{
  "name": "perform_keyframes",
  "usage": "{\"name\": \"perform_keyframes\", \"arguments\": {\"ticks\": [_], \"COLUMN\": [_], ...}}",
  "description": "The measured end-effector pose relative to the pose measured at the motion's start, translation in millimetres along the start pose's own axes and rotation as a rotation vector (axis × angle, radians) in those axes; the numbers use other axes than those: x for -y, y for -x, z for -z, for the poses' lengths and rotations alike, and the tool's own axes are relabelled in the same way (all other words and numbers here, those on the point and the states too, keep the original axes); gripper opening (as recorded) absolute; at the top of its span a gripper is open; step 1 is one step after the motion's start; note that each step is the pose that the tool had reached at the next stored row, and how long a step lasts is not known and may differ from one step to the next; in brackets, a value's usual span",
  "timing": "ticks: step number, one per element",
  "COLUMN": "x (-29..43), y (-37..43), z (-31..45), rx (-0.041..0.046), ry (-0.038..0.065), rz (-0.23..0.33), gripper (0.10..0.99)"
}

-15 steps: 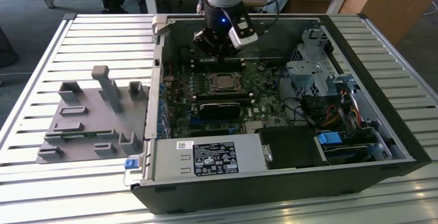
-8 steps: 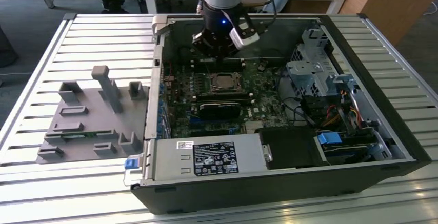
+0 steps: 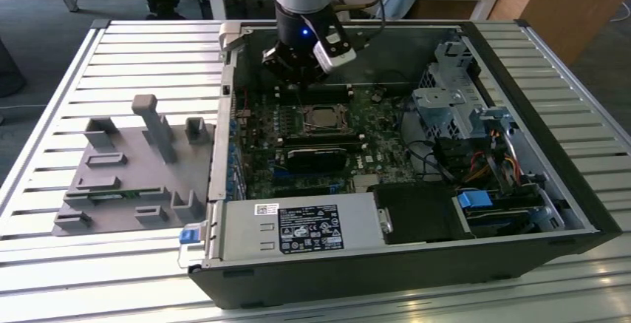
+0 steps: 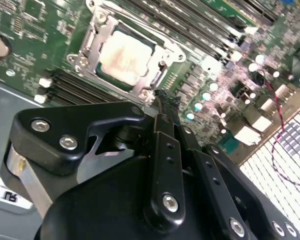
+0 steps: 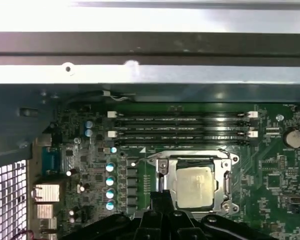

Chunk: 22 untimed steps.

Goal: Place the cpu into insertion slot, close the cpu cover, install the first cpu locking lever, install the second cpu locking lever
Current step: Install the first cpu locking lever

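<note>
The cpu (image 3: 321, 119) (image 4: 123, 55) (image 5: 194, 186), a pale silver square, lies in the insertion slot (image 3: 307, 110) on the green board. The cpu cover (image 4: 88, 44) (image 5: 225, 176), a silvery frame, lies flat around it, and the chip shows through its window. My gripper (image 3: 295, 85) (image 4: 164, 100) (image 5: 160, 196) hangs low over the board just beside one edge of the socket, its black fingers (image 4: 162, 130) pressed together. A thin metal lever (image 5: 162, 167) runs along that edge by the fingertips; whether they touch it is hidden.
The board sits in an open black computer case (image 3: 552, 212) on a slatted table. Long black memory slots (image 5: 182, 127) run beside the socket. A black heatsink block (image 3: 315, 154), a power supply (image 3: 295, 228) and a drive cage (image 3: 454, 109) crowd the case. A grey fixture (image 3: 128, 168) stands at the exterior view's left.
</note>
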State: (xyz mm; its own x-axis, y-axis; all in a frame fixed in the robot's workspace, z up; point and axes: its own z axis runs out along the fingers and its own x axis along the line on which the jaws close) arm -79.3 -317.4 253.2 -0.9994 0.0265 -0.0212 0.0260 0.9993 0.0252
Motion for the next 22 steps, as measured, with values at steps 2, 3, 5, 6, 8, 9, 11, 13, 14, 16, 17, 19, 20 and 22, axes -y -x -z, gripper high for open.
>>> {"name": "perform_keyframes", "arguments": {"ticks": [2,3,5,6,8,9,11,13,14,16,17,19,20,22], "x": [-0.1,-0.1,-0.4,-0.5,-0.8,-1.1,-1.7,-2.5,-3.0,-4.3,-5.2,-6.9,-7.7,-10.0], "y": [-3.7,-5.4,-8.4,-10.0,-13.4,-14.8,-17.1,-18.6,-19.2,-20.7,-21.3,-22.9,-23.8,-25.9], "z": [-0.1,-0.3,-0.7,-0.7,-0.9,-1.0,-1.1,-1.5,-1.8,-2.1,-2.2,-2.5,-2.5,-2.7], "rx": [-0.0001,0.0,0.0001,0.0,0.0001,0.0001,-0.0001,0.0001,0.0002,0.0,0.0,0.0,0.0,0.0], "ry": [0.0,0.0,0.001,0.001,0.002,0.002,0.002,0.002,0.003,0.003,0.003,0.004,0.004,0.004], "rz": [-0.005,-0.006,-0.007,-0.007,-0.008,-0.008,-0.008,-0.008,-0.009,-0.01,-0.01,-0.011,-0.011,-0.011], "gripper": [0.106,0.106,0.106,0.106,0.106,0.106,0.106,0.106,0.106,0.106,0.106,0.106,0.106,0.106]}}
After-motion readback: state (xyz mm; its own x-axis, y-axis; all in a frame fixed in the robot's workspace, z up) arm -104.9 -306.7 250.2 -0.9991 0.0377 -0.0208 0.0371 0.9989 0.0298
